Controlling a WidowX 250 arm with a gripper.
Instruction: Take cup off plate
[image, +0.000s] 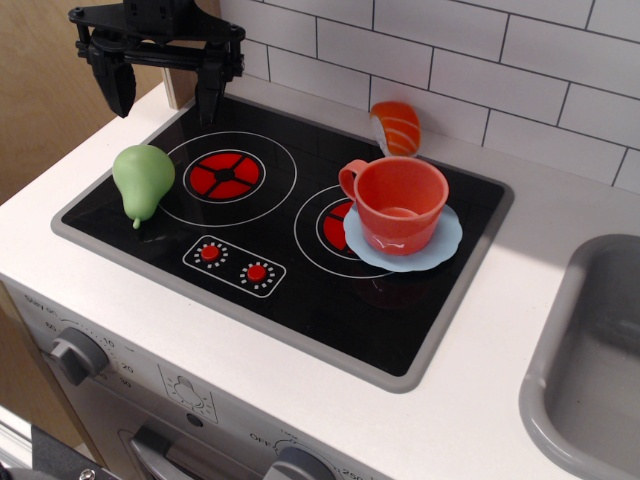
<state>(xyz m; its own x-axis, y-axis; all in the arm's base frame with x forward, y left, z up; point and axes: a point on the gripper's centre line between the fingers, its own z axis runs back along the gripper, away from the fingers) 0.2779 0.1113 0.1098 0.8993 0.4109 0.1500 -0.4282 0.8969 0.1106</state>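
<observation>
The coral-red cup (400, 203) stands upright on the pale blue plate (440, 252), its loop handle pointing left. The plate lies on the right burner of the black toy stovetop (290, 300). My gripper (165, 95) hangs at the back left, above the stovetop's far left corner, far from the cup. Its two black fingers are spread wide apart and hold nothing.
A green toy pear (142, 180) lies on the stovetop's left side. An orange-and-white sushi piece (397, 127) leans at the back edge behind the cup. A grey sink (590, 370) is at the right. A white tiled wall (480, 50) runs behind.
</observation>
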